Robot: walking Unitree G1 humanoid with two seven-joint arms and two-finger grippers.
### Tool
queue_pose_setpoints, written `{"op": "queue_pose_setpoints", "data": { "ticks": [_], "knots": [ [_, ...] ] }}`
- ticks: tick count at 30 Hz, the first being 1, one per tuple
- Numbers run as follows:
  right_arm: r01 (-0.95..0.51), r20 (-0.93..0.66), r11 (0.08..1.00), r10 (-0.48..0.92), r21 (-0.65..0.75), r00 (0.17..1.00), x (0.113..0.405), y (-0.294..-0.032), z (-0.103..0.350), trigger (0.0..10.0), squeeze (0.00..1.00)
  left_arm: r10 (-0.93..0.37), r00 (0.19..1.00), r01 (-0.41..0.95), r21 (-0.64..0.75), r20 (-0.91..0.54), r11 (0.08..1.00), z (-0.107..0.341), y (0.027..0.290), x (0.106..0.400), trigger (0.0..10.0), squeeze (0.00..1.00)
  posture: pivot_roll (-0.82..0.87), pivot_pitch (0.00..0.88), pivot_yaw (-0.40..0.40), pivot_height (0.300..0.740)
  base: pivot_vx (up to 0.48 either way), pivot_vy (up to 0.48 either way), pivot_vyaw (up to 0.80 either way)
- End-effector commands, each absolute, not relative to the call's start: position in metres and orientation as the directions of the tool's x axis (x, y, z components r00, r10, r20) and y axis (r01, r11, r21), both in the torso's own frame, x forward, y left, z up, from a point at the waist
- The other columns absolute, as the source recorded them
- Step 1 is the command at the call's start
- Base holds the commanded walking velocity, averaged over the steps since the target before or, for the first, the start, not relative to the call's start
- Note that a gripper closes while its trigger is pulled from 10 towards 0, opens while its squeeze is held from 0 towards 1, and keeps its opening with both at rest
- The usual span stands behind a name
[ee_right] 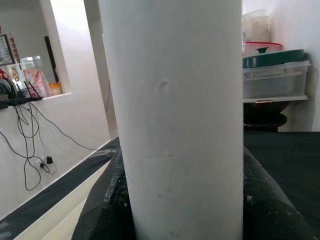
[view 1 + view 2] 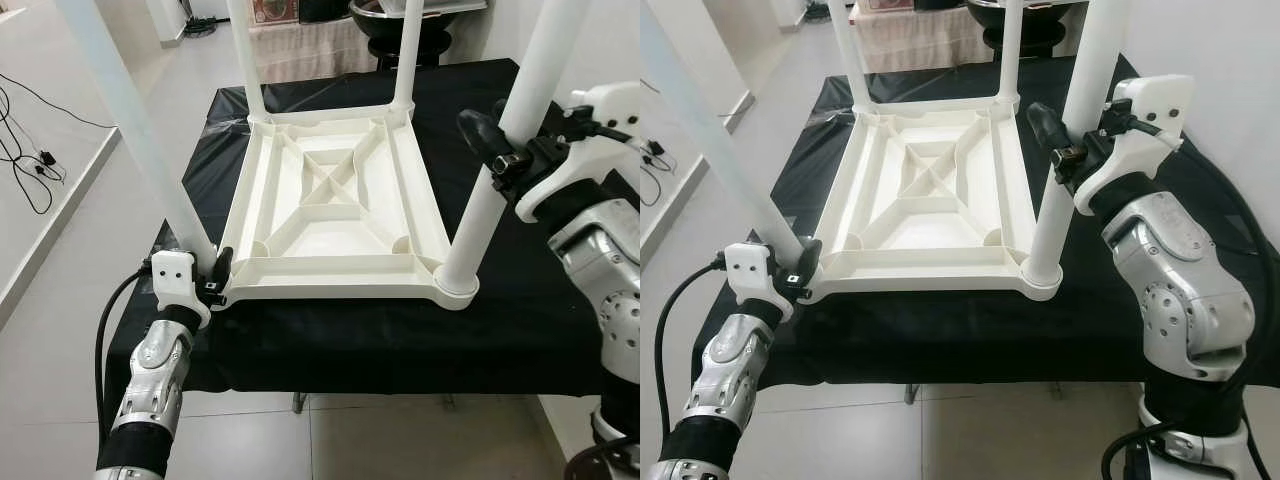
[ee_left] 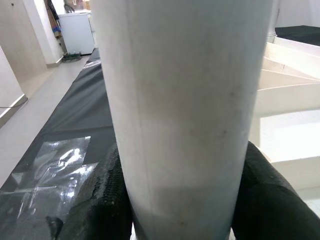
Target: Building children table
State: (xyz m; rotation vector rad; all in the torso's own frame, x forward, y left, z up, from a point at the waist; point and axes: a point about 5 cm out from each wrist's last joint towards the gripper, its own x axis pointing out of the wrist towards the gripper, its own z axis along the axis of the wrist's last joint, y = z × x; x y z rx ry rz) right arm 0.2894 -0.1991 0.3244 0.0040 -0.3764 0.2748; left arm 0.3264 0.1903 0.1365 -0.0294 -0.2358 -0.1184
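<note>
The left gripper [image 2: 212,275] clamps the base of the near-left leg [image 2: 135,125] of a white plastic children's table [image 2: 335,205], which lies upside down on a black-covered tabletop [image 2: 500,320]. The right gripper [image 2: 1065,140] grasps the near-right leg [image 2: 1065,190] partway up. All four legs stand in their corner sockets, and the underside shows crossed ribs. The left wrist view adds crinkled clear film [image 3: 55,170] on the black cover beside the leg. The right wrist view reveals stacked plastic storage containers [image 1: 272,70] and dangling cables [image 1: 30,145] along a wall.
</note>
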Motion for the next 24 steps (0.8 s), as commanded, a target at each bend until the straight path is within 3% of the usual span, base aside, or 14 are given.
{"op": "queue_pose_setpoints", "data": {
  "ticks": [1,4,7,10,11,12,14,15,16,18,20,22,23,24],
  "knots": [
    [-0.229,0.341,0.973,0.224,-0.025,0.913,0.295,-0.203,0.319,0.0,0.00,-0.105,0.966,0.106,0.009,0.237,0.994,0.144,0.198,0.327,10.0,0.00,-0.14,0.144,0.054,0.740,0.000,0.000,0.00],
    [-0.180,0.316,0.984,0.175,-0.014,0.933,0.299,-0.210,0.315,0.0,0.00,-0.107,0.952,0.110,0.008,0.288,0.994,0.162,0.200,0.329,10.0,0.00,-0.13,0.138,0.048,0.740,0.000,0.000,0.00],
    [-0.045,0.239,0.998,0.036,0.032,0.970,0.311,-0.227,0.298,0.0,0.00,-0.127,0.878,0.128,0.029,0.462,0.991,0.230,0.205,0.334,10.0,0.00,-0.11,0.128,0.046,0.740,0.000,0.000,0.00],
    [-0.010,0.217,0.999,0.000,0.046,0.976,0.314,-0.231,0.293,0.0,0.00,-0.134,0.850,0.133,0.038,0.510,0.990,0.250,0.207,0.334,10.0,0.00,-0.11,0.128,0.046,0.740,0.000,0.000,0.00],
    [0.030,0.177,0.997,-0.042,0.070,0.983,0.318,-0.233,0.285,0.0,0.00,-0.157,0.794,0.147,0.065,0.588,0.987,0.287,0.209,0.332,10.0,0.00,-0.10,0.120,0.048,0.740,0.000,0.000,0.00],
    [0.030,0.177,0.997,-0.042,0.070,0.983,0.318,-0.233,0.285,0.0,0.00,-0.157,0.794,0.147,0.065,0.588,0.987,0.287,0.209,0.332,10.0,0.00,-0.10,0.120,0.048,0.740,0.000,0.000,0.00],
    [0.077,0.100,0.989,-0.090,0.128,0.991,0.327,-0.231,0.266,0.0,0.00,-0.214,0.680,0.171,0.132,0.701,0.976,0.351,0.212,0.323,10.0,0.00,-0.09,0.112,0.050,0.740,0.000,0.000,0.00],
    [0.077,0.100,0.989,-0.090,0.128,0.991,0.327,-0.231,0.266,0.0,0.00,-0.214,0.680,0.171,0.132,0.701,0.976,0.351,0.212,0.323,10.0,0.00,-0.09,0.112,0.050,0.740,0.000,0.000,0.00],
    [0.084,0.055,0.980,-0.096,0.179,0.994,0.332,-0.224,0.255,0.0,0.00,-0.253,0.619,0.187,0.173,0.743,0.967,0.383,0.210,0.316,10.0,0.00,-0.07,0.101,0.056,0.740,0.000,0.000,0.00],
    [0.084,0.055,0.980,-0.096,0.179,0.994,0.332,-0.224,0.255,0.0,0.00,-0.253,0.619,0.187,0.173,0.743,0.967,0.383,0.210,0.316,10.0,0.00,-0.07,0.101,0.056,0.740,0.000,0.000,0.00],
    [0.091,-0.108,0.931,-0.057,0.353,0.993,0.343,-0.195,0.215,0.0,0.00,-0.356,0.469,0.241,0.271,0.808,0.932,0.455,0.196,0.298,10.0,0.00,-0.04,0.090,0.069,0.740,0.000,0.000,0.00],
    [0.089,-0.200,0.885,0.004,0.457,0.980,0.346,-0.169,0.191,0.0,0.00,-0.410,0.397,0.266,0.324,0.821,0.908,0.486,0.186,0.286,10.0,0.00,-0.02,0.085,0.080,0.740,0.000,0.000,0.00],
    [0.089,-0.200,0.885,0.004,0.457,0.980,0.346,-0.169,0.191,0.0,0.00,-0.410,0.397,0.266,0.324,0.821,0.908,0.486,0.186,0.286,10.0,0.00,-0.02,0.085,0.080,0.740,0.000,0.000,0.00],
    [0.090,-0.292,0.826,0.094,0.557,0.952,0.346,-0.137,0.168,0.0,0.00,-0.461,0.323,0.302,0.372,0.826,0.878,0.514,0.173,0.274,10.0,0.00,0.00,0.087,0.089,0.740,0.000,0.000,0.00]
  ]
}}
